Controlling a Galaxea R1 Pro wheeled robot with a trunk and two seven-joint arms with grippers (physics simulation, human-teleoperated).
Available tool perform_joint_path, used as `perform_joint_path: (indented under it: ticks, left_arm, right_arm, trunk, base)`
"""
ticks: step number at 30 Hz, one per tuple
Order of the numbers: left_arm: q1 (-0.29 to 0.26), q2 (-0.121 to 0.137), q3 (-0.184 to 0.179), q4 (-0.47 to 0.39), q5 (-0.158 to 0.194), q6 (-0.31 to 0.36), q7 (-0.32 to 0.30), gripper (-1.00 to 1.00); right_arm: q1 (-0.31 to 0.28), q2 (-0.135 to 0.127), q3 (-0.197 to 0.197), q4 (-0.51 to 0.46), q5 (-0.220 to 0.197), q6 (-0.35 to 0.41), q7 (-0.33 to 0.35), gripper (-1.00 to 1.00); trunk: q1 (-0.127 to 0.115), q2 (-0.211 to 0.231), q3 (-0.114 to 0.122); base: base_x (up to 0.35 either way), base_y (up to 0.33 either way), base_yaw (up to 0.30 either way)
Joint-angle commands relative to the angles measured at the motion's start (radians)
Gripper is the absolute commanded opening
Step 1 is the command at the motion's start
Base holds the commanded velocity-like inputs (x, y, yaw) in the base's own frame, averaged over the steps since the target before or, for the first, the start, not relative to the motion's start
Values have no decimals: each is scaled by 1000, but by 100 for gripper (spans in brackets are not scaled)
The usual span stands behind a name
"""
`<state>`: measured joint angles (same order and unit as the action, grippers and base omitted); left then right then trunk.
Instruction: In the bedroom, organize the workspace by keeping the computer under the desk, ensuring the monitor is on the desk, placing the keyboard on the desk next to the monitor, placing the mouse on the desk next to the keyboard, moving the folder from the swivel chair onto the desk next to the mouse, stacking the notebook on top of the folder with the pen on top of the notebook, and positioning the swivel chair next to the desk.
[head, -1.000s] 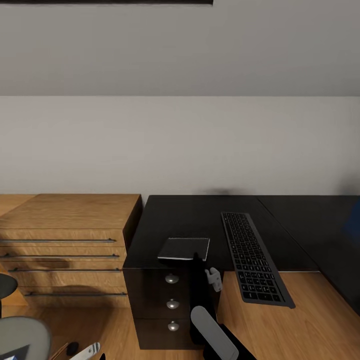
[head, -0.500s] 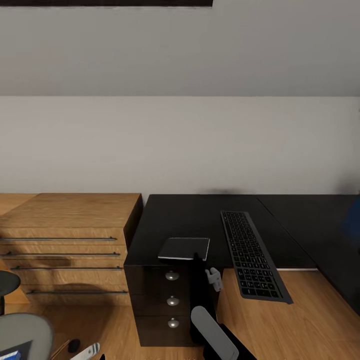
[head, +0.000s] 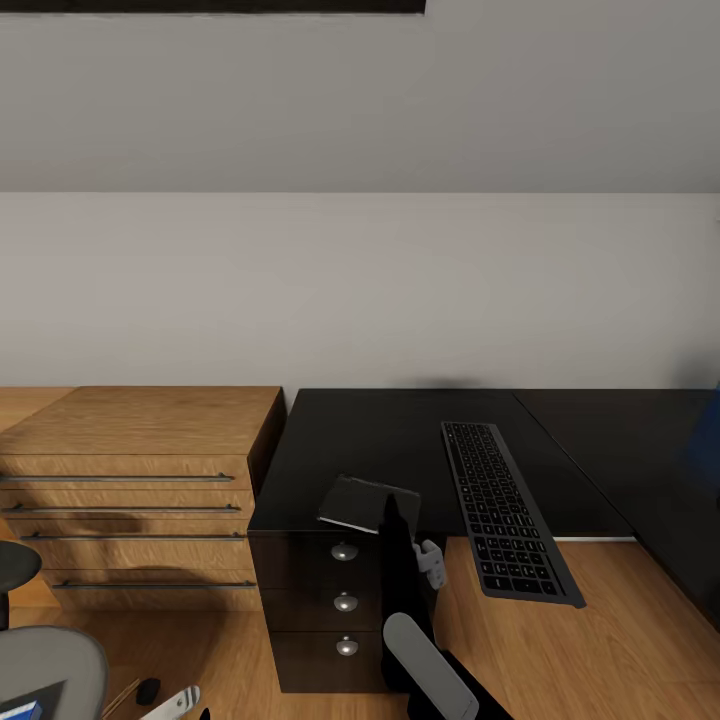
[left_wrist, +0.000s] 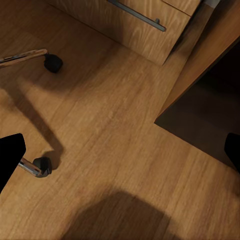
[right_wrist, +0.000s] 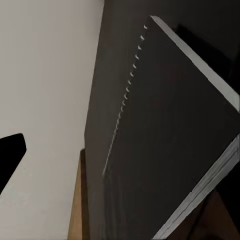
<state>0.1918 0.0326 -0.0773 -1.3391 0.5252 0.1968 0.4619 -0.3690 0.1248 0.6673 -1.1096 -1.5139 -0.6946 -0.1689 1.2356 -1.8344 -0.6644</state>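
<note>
The dark notebook (head: 362, 502) sits tilted at the front edge of the black desk (head: 390, 435), one side raised off the top. My right gripper (head: 393, 514) is at that raised side, jaws wide apart. In the right wrist view the notebook (right_wrist: 170, 130) spans the gap; one finger (right_wrist: 10, 155) stands well clear of it and the other is hidden behind it. The keyboard (head: 505, 510) lies to the right, overhanging the desk's front. The swivel chair (head: 45, 670) carries a corner of the blue folder (head: 20, 711). My left gripper (left_wrist: 125, 145) hangs open over the floor. Monitor, mouse, pen and computer are out of view.
A low light-wood cabinet (head: 130, 470) stands left of the desk's dark drawer unit (head: 340, 610). The chair's chrome legs and castors (left_wrist: 42, 166) sit on the wood floor below my left gripper. A blue reflection shows on the desk top at the right.
The notebook lay flat on the desk; now its near side is tipped up at my right gripper. The view shifted slightly between the first two frames.
</note>
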Motion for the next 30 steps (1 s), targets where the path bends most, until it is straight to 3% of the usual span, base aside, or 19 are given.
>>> perform_joint_path:
  ticks: [1, 16, 30]
  left_arm:
    - [0, 1, -3, -2, 6, 3, 8, 100]
    - [0, 2, -3, -2, 7, 2, 8, 100]
    - [0, 2, -3, -3, 7, 3, 8, 100]
  right_arm:
    - [-1, -1, 2, 0, -5, -5, -8, 100]
    - [-1, -1, 2, 1, -5, -5, -7, 100]
    - [-1, -1, 2, 1, -5, -5, -7, 100]
  trunk:
    - [0, 0, -1]
    - [0, 0, -1]
    - [0, 0, -1]
  base:
    - [0, 0, 0]
    - [-11, 0, 0]
    - [-256, 0, 0]
